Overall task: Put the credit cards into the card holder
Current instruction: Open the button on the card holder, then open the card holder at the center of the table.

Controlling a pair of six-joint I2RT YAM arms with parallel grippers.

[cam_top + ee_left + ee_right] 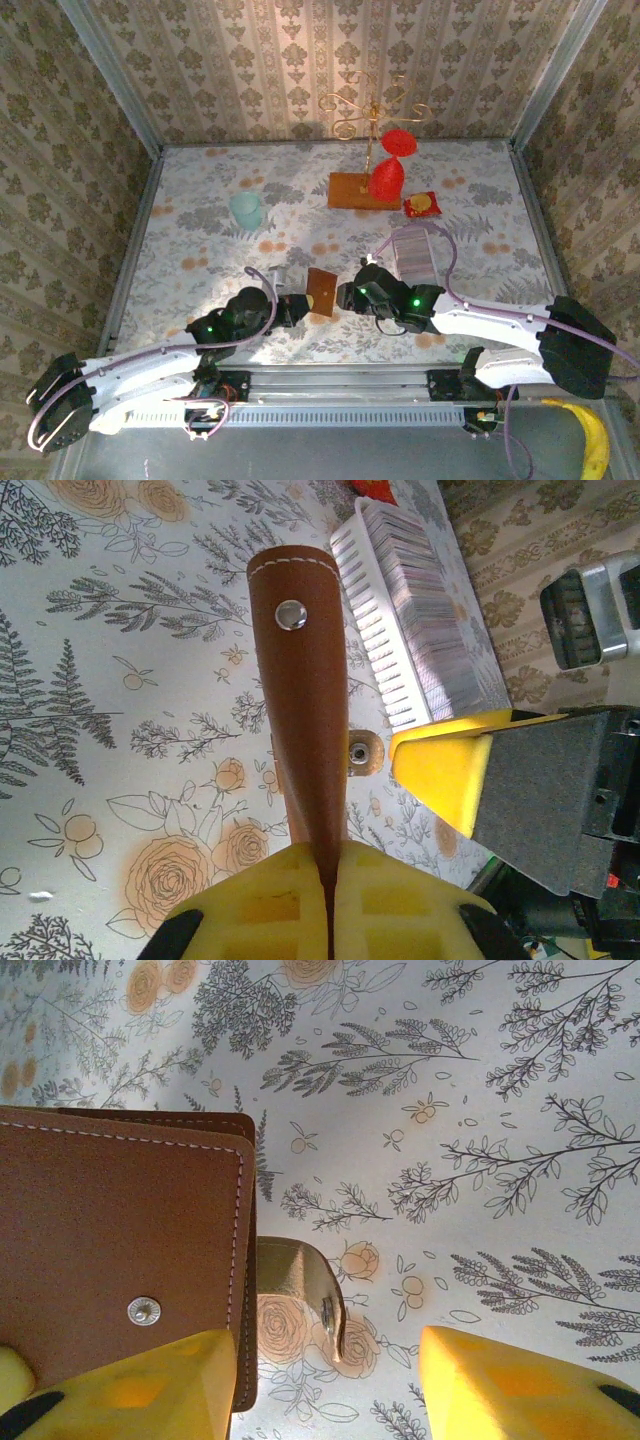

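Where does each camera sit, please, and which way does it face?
Top external: above and behind the arm bases, looking down on the floral table; both arms show, left tool and right tool flanking the small orange-brown leather card holder.
Left wrist: on the left arm, looking along its yellow fingers, shut on the card holder, toward the long white tray of pale cards.
Right wrist: on the right arm, facing the table; its yellow fingers stand open beside the card holder.
Shared: all show the card holder.

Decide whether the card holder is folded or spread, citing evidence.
Folded: the card holder sits edge-on, both leather covers pressed together in the left gripper; its snap tab hangs unfastened.
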